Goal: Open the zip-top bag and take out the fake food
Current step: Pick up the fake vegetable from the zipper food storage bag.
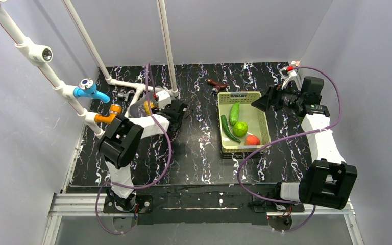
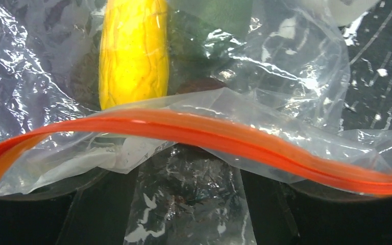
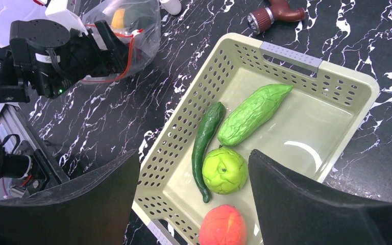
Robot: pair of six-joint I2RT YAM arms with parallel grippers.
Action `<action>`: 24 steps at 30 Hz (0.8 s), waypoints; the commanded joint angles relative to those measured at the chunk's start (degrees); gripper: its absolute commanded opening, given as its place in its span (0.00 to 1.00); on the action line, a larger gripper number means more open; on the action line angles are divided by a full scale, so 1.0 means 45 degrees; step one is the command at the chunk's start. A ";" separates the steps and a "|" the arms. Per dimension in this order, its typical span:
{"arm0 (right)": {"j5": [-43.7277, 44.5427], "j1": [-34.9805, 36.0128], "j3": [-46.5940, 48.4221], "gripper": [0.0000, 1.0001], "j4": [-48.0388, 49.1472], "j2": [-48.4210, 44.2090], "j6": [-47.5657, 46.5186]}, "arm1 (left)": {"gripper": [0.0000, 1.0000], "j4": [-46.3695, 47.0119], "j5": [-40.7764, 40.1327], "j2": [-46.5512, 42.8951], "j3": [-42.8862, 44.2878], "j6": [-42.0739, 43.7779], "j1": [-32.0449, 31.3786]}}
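Observation:
The zip-top bag (image 2: 296, 61) is clear, crinkly plastic. Its red-orange zipper strip (image 2: 184, 127) curves across the left wrist view. Inside lie a yellow piece (image 2: 132, 51) and a dark green piece (image 2: 219, 20). My left gripper (image 2: 186, 178) is open at the bag's mouth, its dark fingers wide apart with loose plastic between them. In the top view the bag (image 1: 148, 104) sits at the back left, by the left gripper (image 1: 169, 106). A green cucumber (image 3: 252, 115), a round green fruit (image 3: 224, 170) and a red-orange tomato (image 3: 223, 226) lie in the basket. My right gripper (image 3: 193, 158) hangs open above them, holding nothing.
The yellow-green perforated basket (image 3: 291, 53) stands right of centre and also holds a long dark green pepper (image 3: 204, 143). A brown object with a handle (image 3: 273, 13) lies behind it. A white pipe frame (image 1: 166, 46) with blue (image 1: 89, 92) and orange (image 1: 109, 113) fittings rises at the back left.

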 commanded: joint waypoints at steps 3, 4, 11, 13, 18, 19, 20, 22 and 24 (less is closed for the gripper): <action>-0.0277 -0.0061 0.0299 0.84 0.0049 0.0029 -0.0095 | 0.69 -0.1574 -0.0420 -0.0511 0.0654 -0.0812 0.0773; -0.0277 -0.0061 0.0298 0.84 0.0033 0.0037 -0.0095 | 0.69 -0.1500 -0.0356 -0.0503 0.0634 -0.0852 0.0899; -0.0277 -0.0066 0.0361 0.84 -0.0083 0.0197 -0.0229 | 0.69 -0.1087 0.0625 -0.0362 0.0726 -0.0768 0.1798; -0.0277 -0.0061 0.0372 0.84 -0.0104 0.0227 -0.0229 | 0.68 -0.1209 0.0795 -0.0153 0.0956 -0.0698 0.1973; -0.0277 -0.0071 0.0499 0.84 -0.0395 0.0320 -0.0229 | 0.67 -0.1478 0.1550 0.0577 0.1539 -0.0552 0.2333; -0.0277 -0.0072 0.0602 0.84 -0.0596 0.0410 -0.0229 | 0.67 -0.1412 0.1677 0.0646 0.1563 -0.0515 0.2357; 0.5407 -0.0062 0.0722 0.84 -0.0804 0.0477 -0.0229 | 0.67 -0.1316 0.1757 0.0645 0.1497 -0.0493 0.2359; -0.0625 -0.0061 0.0840 0.84 -0.1034 0.0566 -0.0229 | 0.66 -0.0487 0.2152 0.0418 0.1138 -0.0284 0.2365; -0.0790 -0.0063 0.0835 0.84 -0.1046 0.0592 -0.0229 | 0.61 0.0785 0.2631 0.0020 0.0433 0.0064 0.2384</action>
